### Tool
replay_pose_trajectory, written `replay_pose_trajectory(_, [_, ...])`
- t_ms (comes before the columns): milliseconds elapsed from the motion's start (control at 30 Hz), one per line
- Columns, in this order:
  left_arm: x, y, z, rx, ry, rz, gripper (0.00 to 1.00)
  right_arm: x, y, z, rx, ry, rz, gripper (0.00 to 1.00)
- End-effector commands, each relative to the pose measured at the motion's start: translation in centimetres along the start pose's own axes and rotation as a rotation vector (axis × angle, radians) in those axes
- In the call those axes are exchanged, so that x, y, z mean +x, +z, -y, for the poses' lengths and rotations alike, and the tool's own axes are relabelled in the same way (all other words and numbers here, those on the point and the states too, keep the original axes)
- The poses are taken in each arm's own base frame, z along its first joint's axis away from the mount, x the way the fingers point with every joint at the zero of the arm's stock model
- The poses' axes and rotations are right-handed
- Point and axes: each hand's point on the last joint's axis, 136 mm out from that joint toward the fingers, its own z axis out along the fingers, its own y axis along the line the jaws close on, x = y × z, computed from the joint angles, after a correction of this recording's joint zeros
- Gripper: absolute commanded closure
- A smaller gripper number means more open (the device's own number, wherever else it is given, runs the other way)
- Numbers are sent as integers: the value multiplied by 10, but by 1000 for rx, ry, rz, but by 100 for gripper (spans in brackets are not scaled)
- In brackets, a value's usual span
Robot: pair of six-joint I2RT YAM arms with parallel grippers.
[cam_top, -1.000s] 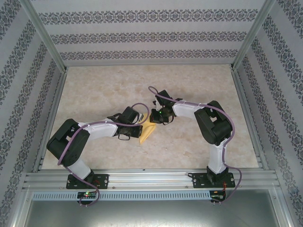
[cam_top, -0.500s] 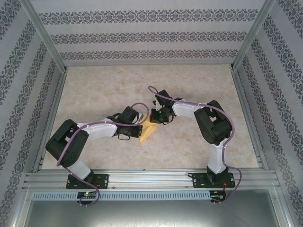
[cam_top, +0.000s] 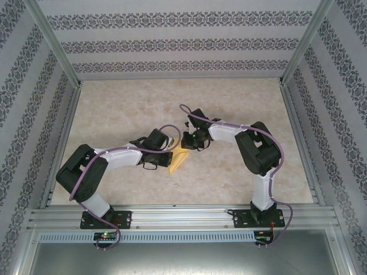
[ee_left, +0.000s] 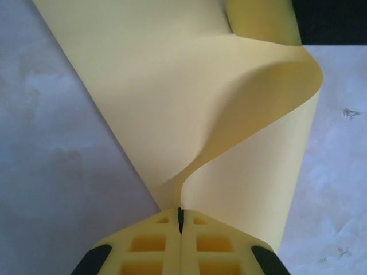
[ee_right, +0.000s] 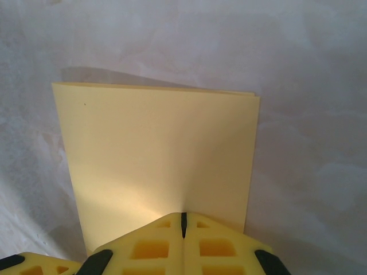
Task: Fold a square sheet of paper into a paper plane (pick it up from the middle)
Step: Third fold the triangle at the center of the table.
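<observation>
Now the left end effector (ee_left: 180, 222) and right end effector (ee_right: 183, 222) both pinch the sheet (ee_right: 155, 149); uneven pulling could tear it or skew the fold.

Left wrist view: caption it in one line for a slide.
Left pincer shut on the yellow sheet of paper, which curls up over the pale table.

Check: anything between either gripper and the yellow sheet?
Nothing visible stands between them. The left gripper is shut on the square sheet of paper where it curls upward, and the right gripper is shut on its flat folded end.
</observation>
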Motion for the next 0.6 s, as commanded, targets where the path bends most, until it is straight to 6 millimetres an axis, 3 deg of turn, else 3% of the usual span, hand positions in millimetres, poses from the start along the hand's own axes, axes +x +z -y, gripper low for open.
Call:
replay_pose_trajectory(0, [-6, 2, -5, -12, 13, 5, 99, 21, 15, 27, 102, 19, -77, 97])
replay_pose_trajectory(567, [-14, -2, 4, 25, 54, 30, 100, 22, 14, 28, 107, 24, -74, 97])
